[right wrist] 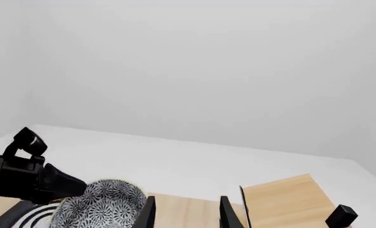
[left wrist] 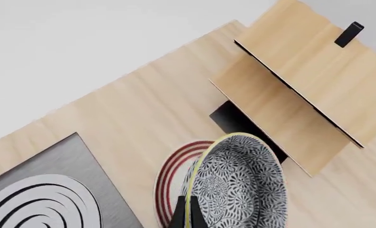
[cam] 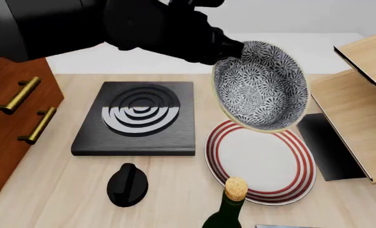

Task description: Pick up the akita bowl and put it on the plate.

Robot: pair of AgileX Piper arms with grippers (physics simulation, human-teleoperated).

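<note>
Nearest us, our left arm [cam: 111,23] looms above the table [cam: 61,204]; its gripper [cam: 233,49] pinches the akita bowl [cam: 261,85], tilted in midair over the plate [cam: 261,161]. Our right gripper [right wrist: 186,211] stands parted, empty.

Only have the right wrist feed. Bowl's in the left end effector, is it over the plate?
Observer: Yes. The front view shows the akita bowl in the air over the far part of the plate, apparently clear of it.
Operator: Level?
Observer: No. It is steeply tilted, with the opening facing the front camera.
Operator: Grip point?
Observer: The left wrist view shows the left end effector clamped on the bowl's rim.
</note>
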